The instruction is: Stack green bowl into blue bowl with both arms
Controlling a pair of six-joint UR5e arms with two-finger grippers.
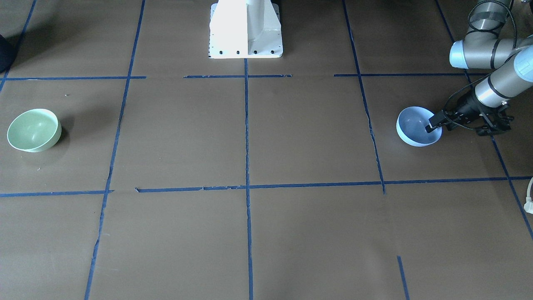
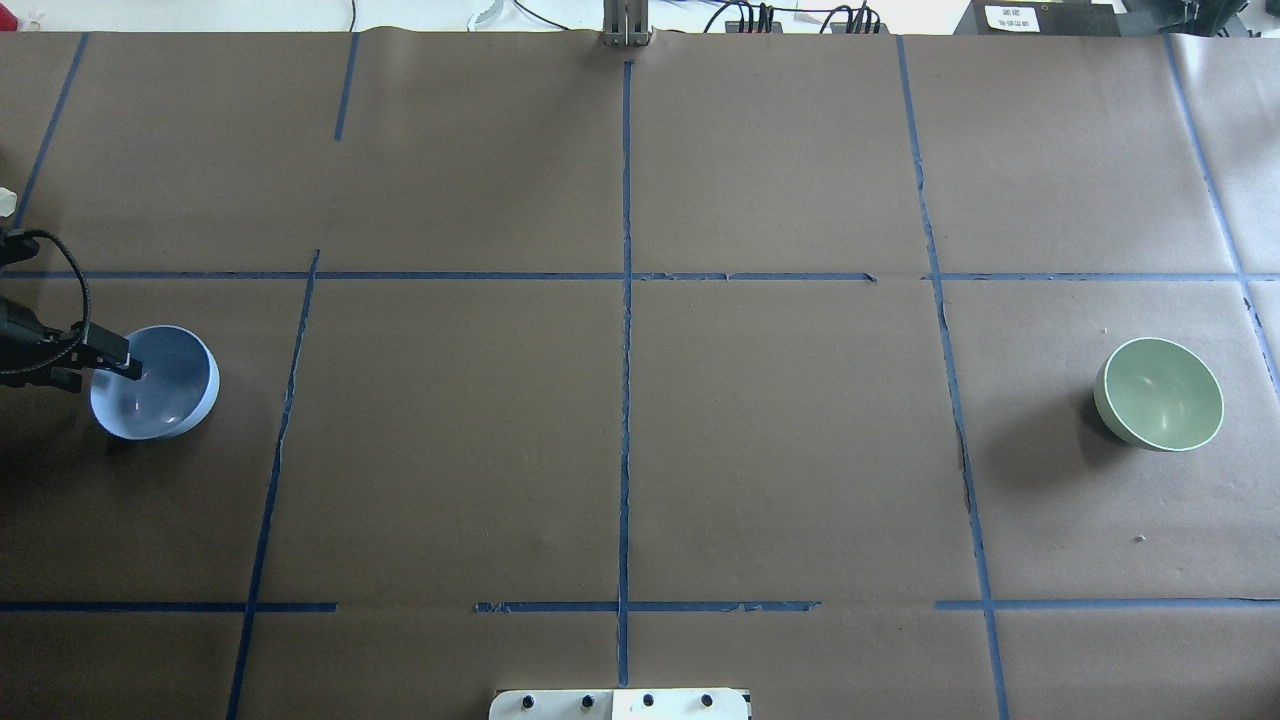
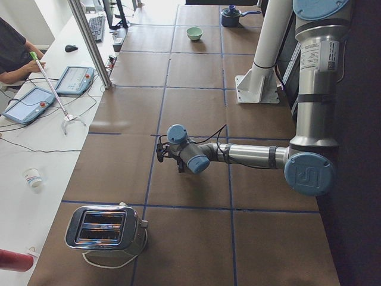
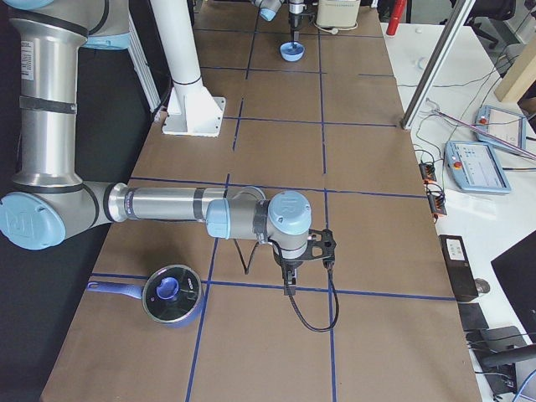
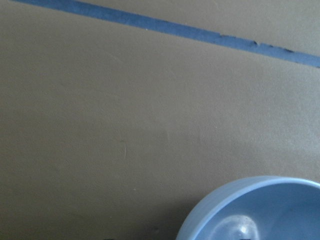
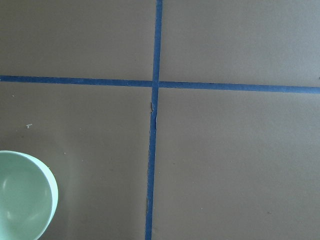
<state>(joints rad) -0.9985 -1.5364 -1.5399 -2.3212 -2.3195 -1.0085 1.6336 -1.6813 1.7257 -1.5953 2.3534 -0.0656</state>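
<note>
1. A brown-papered bench (image 2: 450, 450) gridded with blue tape (image 2: 625, 400) fills your view, with the robot's white pedestal (image 1: 245, 33) at the middle of one long edge.
2. At the robot's left end a chrome toaster (image 3: 104, 229) stands near the left arm (image 3: 250, 156). At the right end a lidded blue saucepan (image 4: 172, 293) sits just beside the right arm (image 4: 167, 203).
3. On the white side table an operator (image 3: 12, 53) leans in beside two control tablets (image 3: 30, 104), and a paper cup (image 3: 33, 177) stands further along.
4. The blue bowl (image 2: 155, 382) sits on the bench at the robot's far left and the green bowl (image 2: 1160, 393) at its far right. They are well apart, with taped bench between them.
5. The left gripper (image 2: 105, 372) reaches down from above to the blue bowl's rim. One of its fingers (image 2: 115, 357) lies over the rim inside the bowl and the other stays outside the wall. They only straddle the wall and do not yet pinch it.
6. The right gripper (image 4: 288, 283) points down at the bench and shows only in the side view. Its fingers are spread.
7. The right wrist camera catches the green bowl at the lower-left edge of its frame, near a tape crossing.
</note>
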